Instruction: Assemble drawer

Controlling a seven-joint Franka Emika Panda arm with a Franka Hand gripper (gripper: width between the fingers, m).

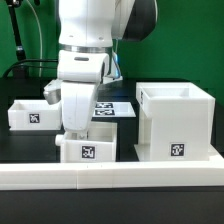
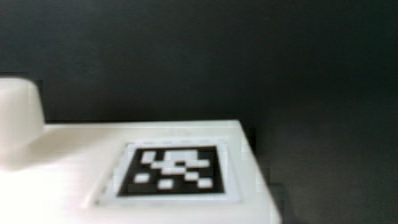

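The tall white casing (image 1: 175,125) stands at the exterior view's right, open at the top, with a tag on its front. One shallow tray (image 1: 30,113) lies at the left. The second tray (image 1: 95,148) sits at the centre front, tag facing the camera. My gripper (image 1: 72,135) is lowered onto this tray's left end, and its fingertips are hidden by the hand and the tray. The wrist view shows a tagged white face of the tray (image 2: 173,170) up close, with a blurred white rounded part (image 2: 15,115) beside it. No fingers show there.
A long low white rail (image 1: 110,178) runs along the front edge. The marker board (image 1: 112,107) lies flat behind the centre tray, partly hidden by the arm. A green wall stands behind the black table.
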